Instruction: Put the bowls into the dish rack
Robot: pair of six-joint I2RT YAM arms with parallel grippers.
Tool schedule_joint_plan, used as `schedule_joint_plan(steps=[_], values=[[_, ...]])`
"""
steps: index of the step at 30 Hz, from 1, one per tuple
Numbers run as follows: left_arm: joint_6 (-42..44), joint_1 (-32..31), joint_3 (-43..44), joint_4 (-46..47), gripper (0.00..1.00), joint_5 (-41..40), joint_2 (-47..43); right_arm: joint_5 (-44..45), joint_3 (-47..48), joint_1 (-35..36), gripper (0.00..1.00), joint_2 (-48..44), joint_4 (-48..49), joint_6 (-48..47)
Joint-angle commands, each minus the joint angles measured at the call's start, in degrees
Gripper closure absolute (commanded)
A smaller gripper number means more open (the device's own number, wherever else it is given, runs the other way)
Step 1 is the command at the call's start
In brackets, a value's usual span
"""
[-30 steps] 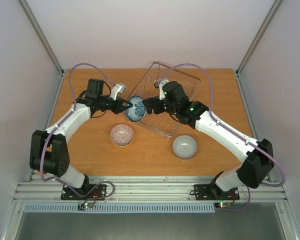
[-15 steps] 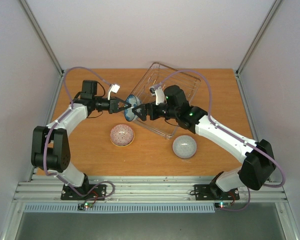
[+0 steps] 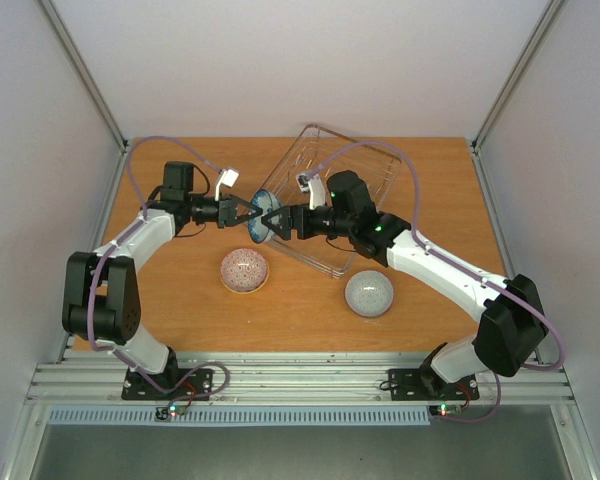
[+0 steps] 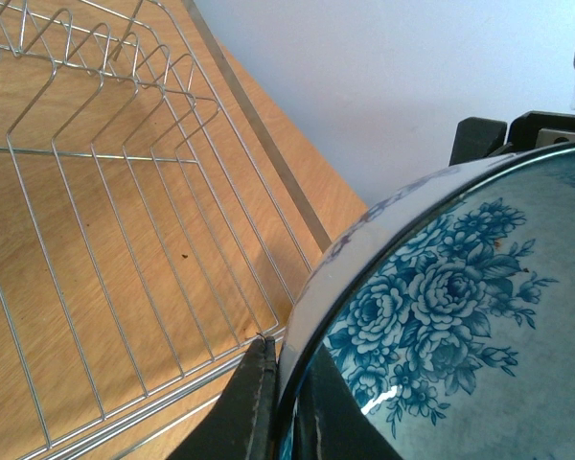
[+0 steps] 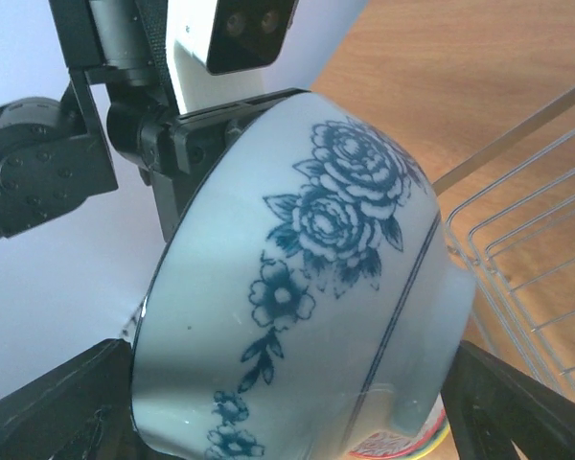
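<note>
A blue-and-white flowered bowl [image 3: 263,214] hangs on edge above the table, beside the near left corner of the wire dish rack [image 3: 346,192]. My left gripper [image 3: 249,212] is shut on its rim; in the left wrist view the two fingers [image 4: 254,407] pinch the rim of the bowl [image 4: 441,316]. My right gripper [image 3: 278,221] comes from the other side and stands open, one finger on each side of the bowl [image 5: 297,307]. A pink patterned bowl [image 3: 244,270] and a grey bowl [image 3: 369,293] stand upright on the table.
The rack's wire grid [image 4: 125,230] shows no bowls inside it in the left wrist view. The rack's corner [image 5: 527,220] is just right of the held bowl. Both forearms meet over the table's middle. The pink bowl [image 5: 402,447] lies directly below the held one.
The left gripper turned the blue-and-white bowl a little further onto its edge and shifted slightly. The right gripper came in around the bowl, and its jaws have narrowed slightly.
</note>
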Motion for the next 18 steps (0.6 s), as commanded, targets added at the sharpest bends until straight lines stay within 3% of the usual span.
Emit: schedule_joint_plan(steps=[1, 9, 15, 16, 17, 18], values=[[-2.47, 0.03, -0.52, 5.49, 1.0, 3.09, -1.79, -3.69, -1.05, -0.11, 0.17, 0.51, 4.35, 2.45], [-3.85, 0.04, -0.88, 7.03, 1.0, 3.79, -1.61, -5.34, -1.33, -0.13, 0.56, 1.25, 6.14, 3.2], [-4.28, 0.03, -0.88, 7.23, 1.0, 2.96, -1.14, -4.23, -0.96, -0.1, 0.97, 1.31, 5.86, 2.54], [-4.44, 0.04, -0.81, 7.22, 1.0, 2.11, -1.04, -3.24, -0.65, -0.1, 0.99, 1.23, 5.13, 1.93], [-4.47, 0.04, -0.65, 6.83, 0.95, 1.18, -0.9, -2.09, -0.18, -0.13, 0.99, 1.12, 4.05, 1.32], [-4.15, 0.03, -0.43, 5.97, 0.79, -0.23, -0.86, -0.35, 0.55, -0.17, 0.99, 0.97, 2.42, 0.51]])
